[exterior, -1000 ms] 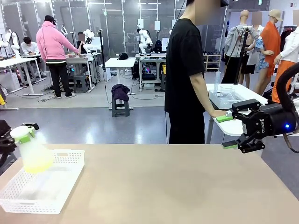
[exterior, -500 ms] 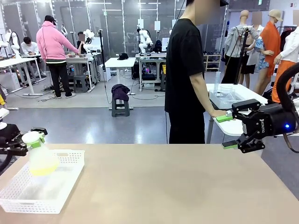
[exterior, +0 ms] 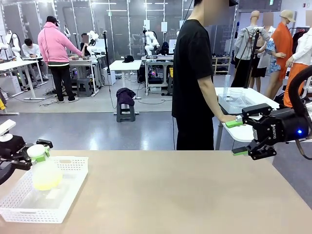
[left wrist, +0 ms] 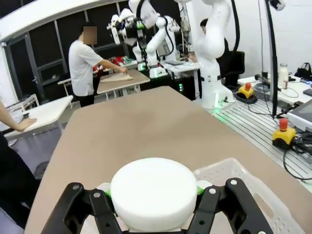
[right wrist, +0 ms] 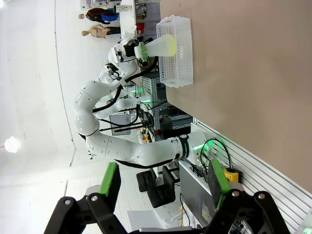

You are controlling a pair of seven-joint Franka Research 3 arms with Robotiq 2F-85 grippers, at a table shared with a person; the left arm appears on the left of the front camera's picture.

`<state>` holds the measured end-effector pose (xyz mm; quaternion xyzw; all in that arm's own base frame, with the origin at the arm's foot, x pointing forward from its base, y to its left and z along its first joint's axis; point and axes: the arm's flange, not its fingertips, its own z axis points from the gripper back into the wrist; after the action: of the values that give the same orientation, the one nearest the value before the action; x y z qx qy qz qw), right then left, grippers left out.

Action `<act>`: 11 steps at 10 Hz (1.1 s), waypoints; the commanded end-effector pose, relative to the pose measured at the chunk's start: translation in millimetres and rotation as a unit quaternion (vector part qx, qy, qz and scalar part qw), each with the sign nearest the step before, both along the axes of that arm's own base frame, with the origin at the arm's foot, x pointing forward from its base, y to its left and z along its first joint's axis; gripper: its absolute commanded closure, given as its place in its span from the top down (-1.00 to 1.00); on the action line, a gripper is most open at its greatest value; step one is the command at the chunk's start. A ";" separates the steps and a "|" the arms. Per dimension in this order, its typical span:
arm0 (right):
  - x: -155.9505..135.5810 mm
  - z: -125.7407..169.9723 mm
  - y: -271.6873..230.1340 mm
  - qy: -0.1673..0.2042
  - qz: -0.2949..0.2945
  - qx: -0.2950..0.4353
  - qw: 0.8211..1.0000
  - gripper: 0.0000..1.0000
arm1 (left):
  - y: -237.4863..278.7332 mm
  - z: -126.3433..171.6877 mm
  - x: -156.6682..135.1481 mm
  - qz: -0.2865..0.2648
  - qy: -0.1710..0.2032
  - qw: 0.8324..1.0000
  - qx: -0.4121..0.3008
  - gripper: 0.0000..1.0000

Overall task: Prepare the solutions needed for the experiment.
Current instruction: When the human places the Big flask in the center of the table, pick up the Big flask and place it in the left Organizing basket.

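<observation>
Left tool [exterior: 38, 150] is clamped tight on the neck of the flask [exterior: 45, 171], green pads pinching just under its white cap [left wrist: 153, 194]. The flask hangs tilted over the middle-left part of the white basket [exterior: 68, 195], at the table's [exterior: 185, 195] left edge, and the solutions [exterior: 46, 182] sit as a pale yellow pool low in its frosted body. Whether the flask's base touches the basket floor, I cannot tell. From the left wrist, the cap sits right between the two black fingers [left wrist: 92, 207], with the basket rim [left wrist: 229, 168] just beyond it.

Over on the right, the right tool [exterior: 237, 137] hangs above the table's far right edge, jaws spread wide, green pads [exterior: 234, 123] well apart, nothing between them and nothing touched. The right wrist view shows the same: two green pads [right wrist: 110, 181] far apart, open air between, and far off the flask [right wrist: 161, 47] at the basket [right wrist: 180, 48].

A person [exterior: 195, 73] stands across the table, one hand [exterior: 225, 118] resting on a white side table [exterior: 243, 100] behind.
</observation>
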<state>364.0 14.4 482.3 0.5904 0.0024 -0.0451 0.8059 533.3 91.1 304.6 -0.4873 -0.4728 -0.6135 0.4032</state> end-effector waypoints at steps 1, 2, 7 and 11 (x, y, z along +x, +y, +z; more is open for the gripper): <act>1.4 0.6 1.3 -0.006 -0.001 0.008 1.000 0.81 | 6.9 -41.6 -22.5 0.007 -0.021 1.000 0.019 -0.87; 1.4 0.6 1.3 -0.006 -0.001 0.008 1.000 0.81 | 5.4 -45.2 -15.8 0.010 -0.009 1.000 0.019 -0.87; 1.4 0.6 1.3 -0.006 -0.001 0.008 1.000 0.81 | 6.3 -20.5 15.6 0.016 0.008 1.000 0.007 -0.58; 1.4 0.6 1.3 -0.006 -0.001 0.008 1.000 0.81 | 0.7 -26.3 23.6 -0.003 0.019 1.000 -0.002 -0.58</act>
<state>364.0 14.5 482.3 0.5905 0.0023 -0.0451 0.8058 552.1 89.9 284.0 -0.4989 -0.4624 -0.6020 0.4183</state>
